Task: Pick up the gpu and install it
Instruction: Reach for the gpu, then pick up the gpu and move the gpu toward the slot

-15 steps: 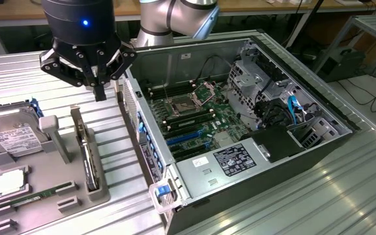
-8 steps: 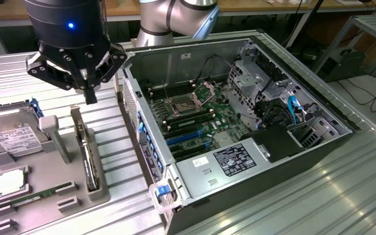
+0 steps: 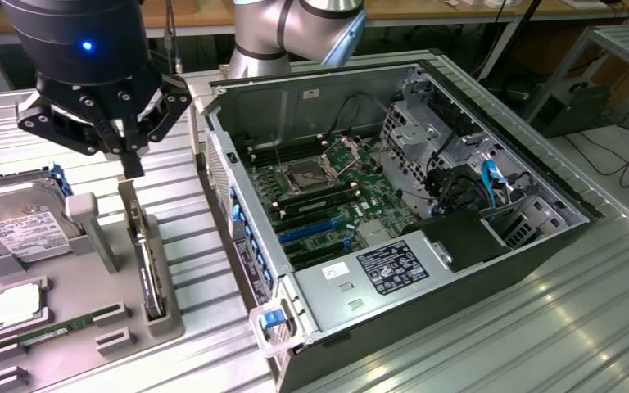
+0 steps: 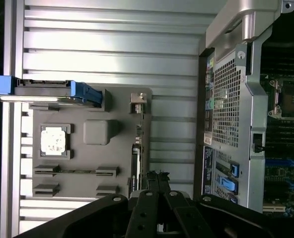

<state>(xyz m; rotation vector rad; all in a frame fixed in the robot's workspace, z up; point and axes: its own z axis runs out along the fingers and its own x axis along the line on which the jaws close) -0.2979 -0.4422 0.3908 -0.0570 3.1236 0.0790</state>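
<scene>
gripper (image 3: 132, 168) jaws closed tight, nothing held, hanging just above one end of the gpu (image 3: 147, 262). gpu stands on edge in grey holder (image 3: 167, 326) on counter (image 3: 210, 344), beside open PC case (image 3: 331, 291).

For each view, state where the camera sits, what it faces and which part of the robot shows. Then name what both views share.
Exterior view: off the arm, raised, looking down on tray and case; arm and gripper show.
Wrist view: on the wrist, looking down at the tray; gripper shows.
Shared: gripper, tray, gpu, case.
</scene>
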